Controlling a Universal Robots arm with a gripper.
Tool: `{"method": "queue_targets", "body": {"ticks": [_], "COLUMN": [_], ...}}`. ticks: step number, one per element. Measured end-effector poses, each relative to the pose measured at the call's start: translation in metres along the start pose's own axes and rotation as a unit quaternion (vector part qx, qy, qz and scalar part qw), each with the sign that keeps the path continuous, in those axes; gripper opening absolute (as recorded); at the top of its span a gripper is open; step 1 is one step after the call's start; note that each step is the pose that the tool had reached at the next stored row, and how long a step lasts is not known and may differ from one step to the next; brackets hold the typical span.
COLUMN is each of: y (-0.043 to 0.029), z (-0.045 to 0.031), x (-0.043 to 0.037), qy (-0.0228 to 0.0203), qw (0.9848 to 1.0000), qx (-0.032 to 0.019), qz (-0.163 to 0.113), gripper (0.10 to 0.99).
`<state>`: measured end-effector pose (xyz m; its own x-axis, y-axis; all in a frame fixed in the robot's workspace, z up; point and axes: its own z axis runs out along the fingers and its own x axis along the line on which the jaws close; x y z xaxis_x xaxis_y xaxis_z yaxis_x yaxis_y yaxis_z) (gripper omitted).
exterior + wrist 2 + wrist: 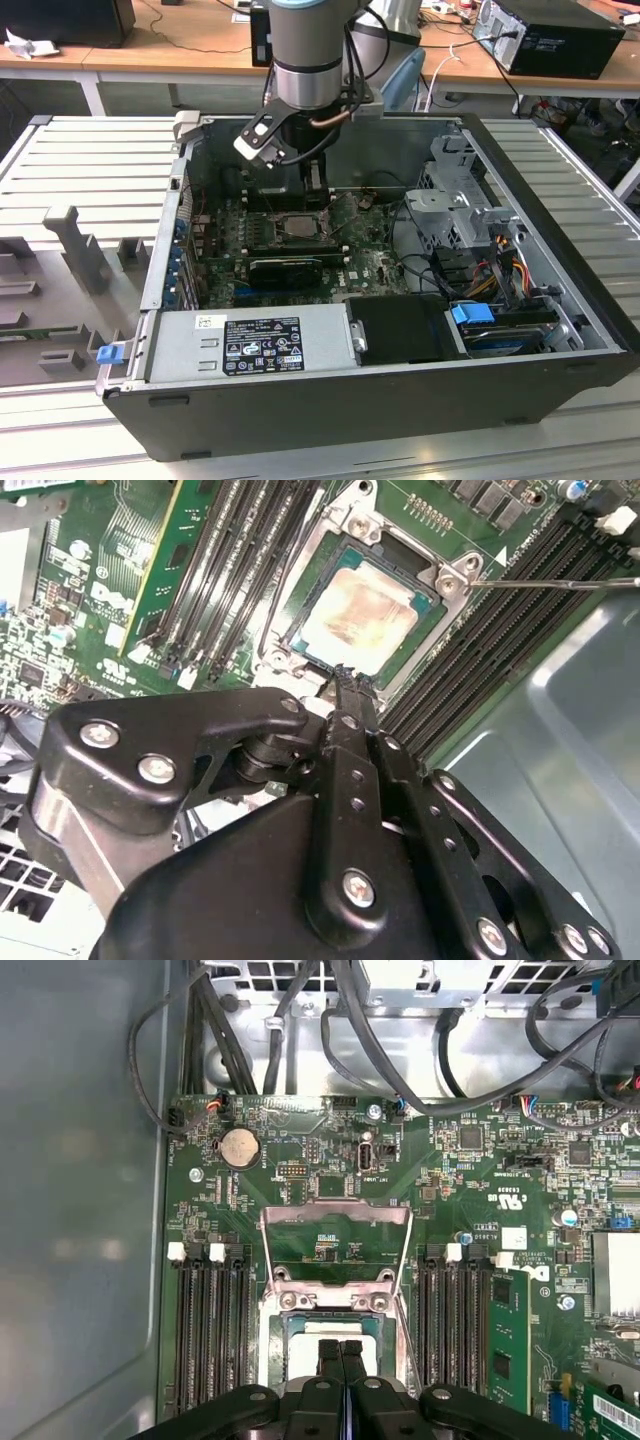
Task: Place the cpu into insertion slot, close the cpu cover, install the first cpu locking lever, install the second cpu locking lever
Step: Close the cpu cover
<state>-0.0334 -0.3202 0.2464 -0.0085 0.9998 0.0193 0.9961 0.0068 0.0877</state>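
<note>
The cpu [360, 615] lies flat in the insertion slot [400, 548], the cpu cover [335, 1210] open. The gripper [345, 675], fingers together and empty, hovers at the cpu's edge, twelve o'clock of the slot in the exterior view. Best to press the cover's frame, never the cpu.

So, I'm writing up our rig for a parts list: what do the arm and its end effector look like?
The arm is a smooth silver-grey cylinder with a paler band near its wrist; black cables loop beside it. The end effector is matte black, built of flat rounded linkage plates pinned with silver screws, ending in slim ridged fingers.
</note>
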Motion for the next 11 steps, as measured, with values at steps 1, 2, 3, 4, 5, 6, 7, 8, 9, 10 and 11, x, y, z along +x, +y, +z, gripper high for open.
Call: {"method": "queue_targets", "body": {"ticks": [1,2,3,4,5,6,7,8,9,10,11], "y": [0.0003,0.0004,0.0006,0.0015,0.0027,0.0047,0.0063,0.0071,0.0076,0.0077,0.0078], "z": [-0.0035,-0.0050,-0.0066,-0.0084,-0.0090,-0.0092,-0.0093,-0.0094,-0.0099,-0.0107,-0.0114], "x": [0.0001,0.0001,0.0001,0.0001,0.0002,0.0002,0.0002,0.0002,0.0002,0.0002,0.0003], "qy": [0.0000,0.0000,0.0000,0.0000,0.0000,0.0001,0.0000,0.0000,-0.0001,-0.0001,0.0000], "qw": [1.0000,1.0000,1.0000,1.0000,1.0000,1.0000,1.0000,1.0000,1.0000,1.0000,1.0000], "qx": [0.0000,0.0000,0.0000,0.0001,0.0000,0.0000,0.0000,0.0000,0.0001,0.0001,0.0000], "qz": [0.000,0.000,0.000,0.000,0.000,0.000,0.000,0.000,0.000,0.000,0.000], "gripper": [0.106,0.106,0.106,0.106,0.106,0.106,0.106,0.106,0.106,0.106,0.106]}}
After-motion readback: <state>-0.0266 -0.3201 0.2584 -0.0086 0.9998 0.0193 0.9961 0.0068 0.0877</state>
